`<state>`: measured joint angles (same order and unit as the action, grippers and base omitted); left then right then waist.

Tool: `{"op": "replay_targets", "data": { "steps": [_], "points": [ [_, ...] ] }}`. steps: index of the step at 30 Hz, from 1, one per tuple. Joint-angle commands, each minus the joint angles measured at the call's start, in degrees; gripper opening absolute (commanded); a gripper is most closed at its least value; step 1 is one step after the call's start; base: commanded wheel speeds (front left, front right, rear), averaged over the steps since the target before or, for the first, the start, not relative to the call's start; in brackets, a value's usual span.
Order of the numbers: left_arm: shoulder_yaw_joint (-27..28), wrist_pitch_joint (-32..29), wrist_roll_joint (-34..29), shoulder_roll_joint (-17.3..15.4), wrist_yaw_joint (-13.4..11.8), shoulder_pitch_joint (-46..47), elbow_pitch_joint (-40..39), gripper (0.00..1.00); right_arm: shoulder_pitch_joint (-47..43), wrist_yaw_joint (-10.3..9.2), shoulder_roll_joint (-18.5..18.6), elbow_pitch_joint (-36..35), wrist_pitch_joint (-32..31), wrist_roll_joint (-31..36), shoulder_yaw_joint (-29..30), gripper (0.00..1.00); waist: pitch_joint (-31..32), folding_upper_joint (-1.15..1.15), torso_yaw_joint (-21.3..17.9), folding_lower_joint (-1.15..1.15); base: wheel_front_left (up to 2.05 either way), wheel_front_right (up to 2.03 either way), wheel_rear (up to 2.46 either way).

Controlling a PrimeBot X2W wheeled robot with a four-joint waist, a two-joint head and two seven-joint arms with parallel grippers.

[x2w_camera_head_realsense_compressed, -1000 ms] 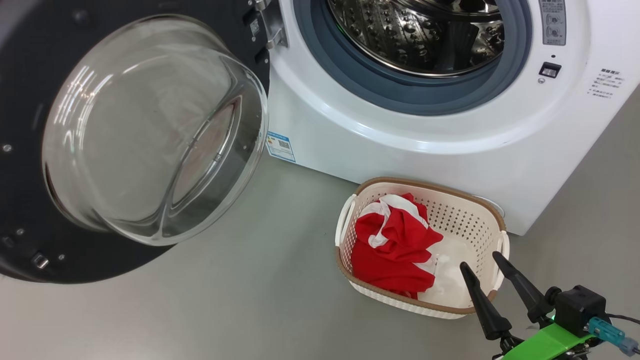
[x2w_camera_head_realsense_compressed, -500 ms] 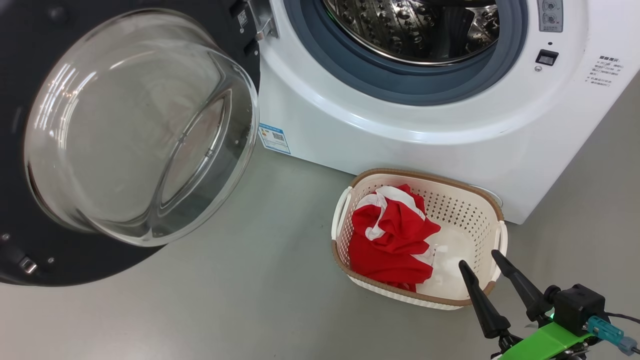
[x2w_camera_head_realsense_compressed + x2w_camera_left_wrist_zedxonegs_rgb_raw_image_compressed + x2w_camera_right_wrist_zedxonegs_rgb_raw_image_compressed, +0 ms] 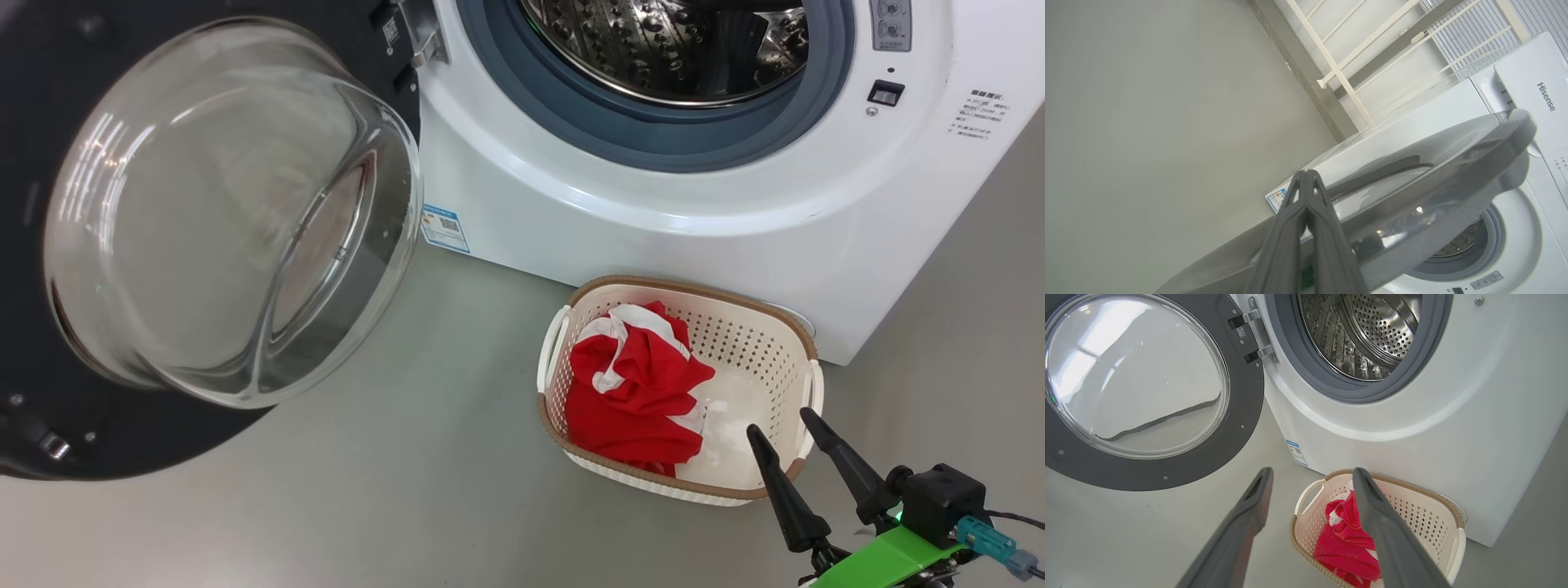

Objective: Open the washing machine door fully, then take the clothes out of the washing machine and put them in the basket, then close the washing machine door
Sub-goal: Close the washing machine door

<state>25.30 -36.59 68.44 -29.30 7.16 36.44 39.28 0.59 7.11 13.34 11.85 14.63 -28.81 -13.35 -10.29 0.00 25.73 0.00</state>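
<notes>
The washing machine (image 3: 653,237) stands white at the top right, its steel drum (image 3: 669,41) showing no clothes inside. The washing machine door (image 3: 147,441) hangs wide open at the left, glass bowl (image 3: 220,212) facing me. On the floor in front sits the basket (image 3: 735,343) with the red-and-white clothes (image 3: 637,392) in it. My right gripper (image 3: 777,422) stands open over the basket's near right corner, holding nothing. In the left wrist view my left gripper (image 3: 1306,174) is shut, lying along the door's outer face (image 3: 1433,188); whether they touch is unclear.
A grey floor (image 3: 424,457) spreads between the door and the basket. The right wrist view looks past its open gripper (image 3: 1311,477) at the basket (image 3: 1412,510), the clothes (image 3: 1343,539) and the door (image 3: 1147,469). A white railing (image 3: 1355,61) stands beyond the machine.
The head camera has shifted slightly, sliding the scene left and up. The door seems to have turned a little. My right gripper stays open by the basket.
</notes>
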Motion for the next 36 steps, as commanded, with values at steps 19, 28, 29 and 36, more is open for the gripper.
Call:
{"op": "replay_targets", "data": {
  "steps": [19, 28, 29, 36],
  "points": [
    [-2.9, -14.6, 10.1, -0.5, 0.3, -12.1, -25.7, 0.0, 1.2, 0.37, -0.6, -1.3, 0.4, -0.3, 0.1, 1.0, 1.8, 0.0, -0.4, 0.0, 0.0, 0.0, 0.0],
    [-6.5, -17.5, 12.7, 1.0, 0.3, -13.7, -35.0, 0.0, 1.3, 0.37, -0.7, -1.5, 0.4, -0.2, 0.5, 1.0, 2.0, 0.0, -1.0, 0.0, 0.0, 0.0, 0.0],
    [-7.0, -17.7, 12.9, 1.2, 0.3, -13.8, -35.9, 0.0, 1.3, 0.37, -0.8, -1.5, 0.4, -0.2, 0.5, 1.0, 2.0, 0.0, -1.1, 0.0, 0.0, 0.0, 0.0],
    [-10.2, -18.2, 13.7, 2.1, 0.3, -13.5, -40.5, 0.0, 1.3, 0.37, -0.9, -1.5, 0.4, -0.2, 0.7, 1.0, 2.0, 0.0, -1.7, 0.0, 0.0, 0.0, 0.0]
  ]
}}
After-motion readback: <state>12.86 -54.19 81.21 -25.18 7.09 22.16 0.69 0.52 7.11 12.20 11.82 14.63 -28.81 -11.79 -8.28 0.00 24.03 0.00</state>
